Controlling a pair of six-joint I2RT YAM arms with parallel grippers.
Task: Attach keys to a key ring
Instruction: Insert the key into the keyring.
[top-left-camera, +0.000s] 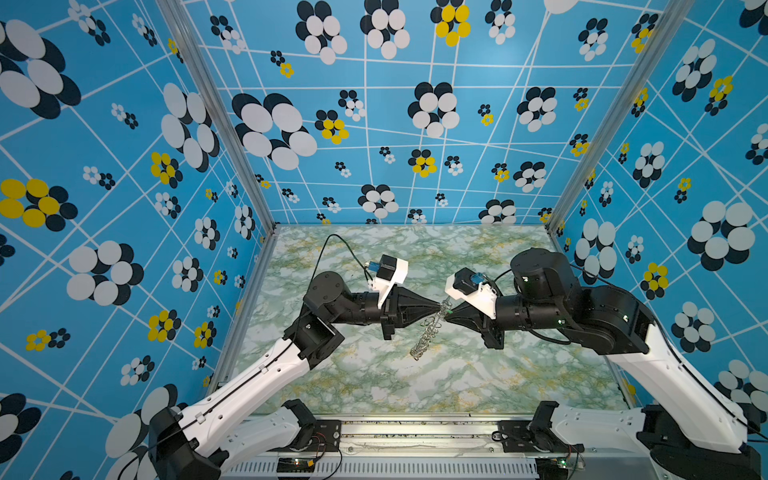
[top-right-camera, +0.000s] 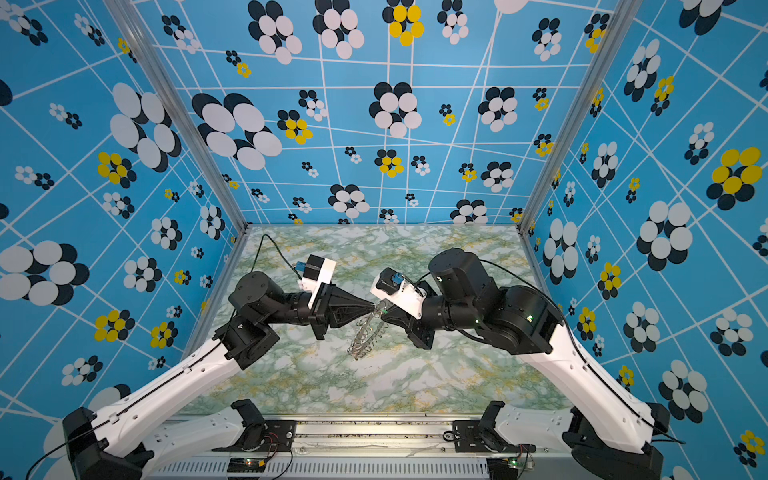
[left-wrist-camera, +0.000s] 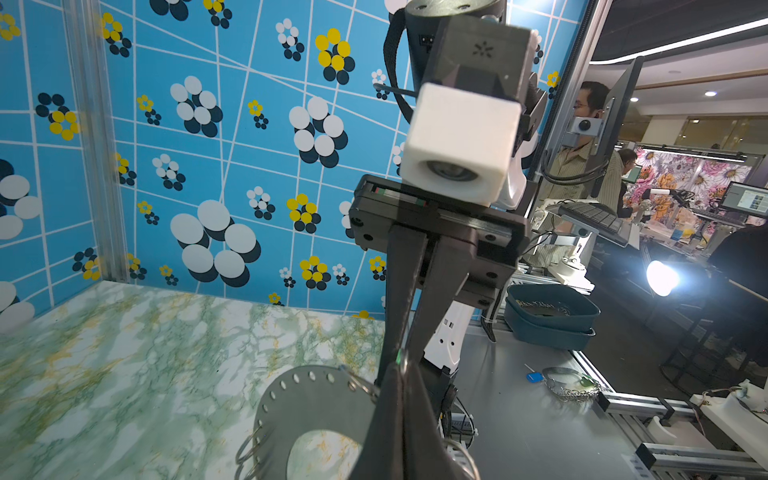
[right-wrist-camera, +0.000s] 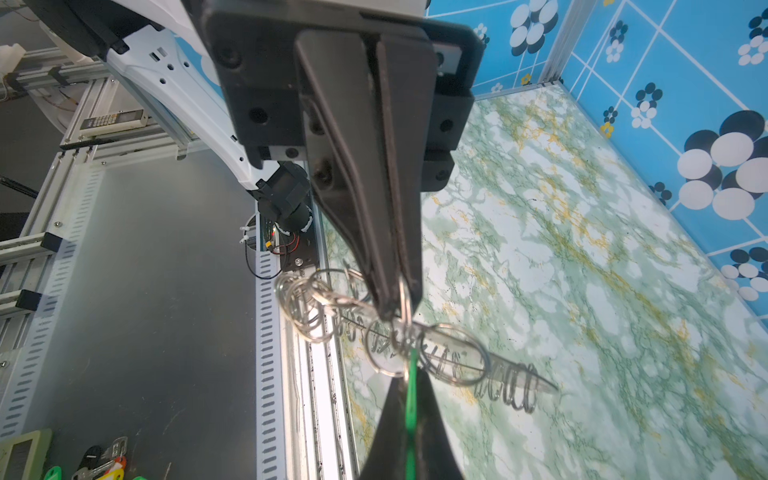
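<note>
Grey metal, flat and washer-like, near the middle of the green-veined marble counter: the large key ring, with a wide centre hole and an outer edge fringed with small wire loops. Shows edge-on in both top views and slants from 1 o'clock down to 7 o'clock. Lower end perhaps resting on the counter, perhaps clear of it; impossible to tell.

Reaching in from 9 o'clock: the black left hand, closed hard on one thin silvery wire loop at the ring's upper end, so holding the ring by its fringe. Reaching in from 3 o'clock: the black right hand, clamped on the small bright green oblong plastic key tag, visible only as a narrow green sliver between its fingers. Sits almost tip to tip with the left hand, tag end just beside the pinched loop.

As for progress, a judgement only: ring gripped, tag gripped, both lined up nose to nose, so the gathering part looks finished. Joining itself looks unfinished or at best under way, with the tag's tiny metal piece too hidden to place on or off the wire. No other tag seen on the fringe. Probably left: ease that metal end into the held loop, run it round until captive, then release both grips.
</note>
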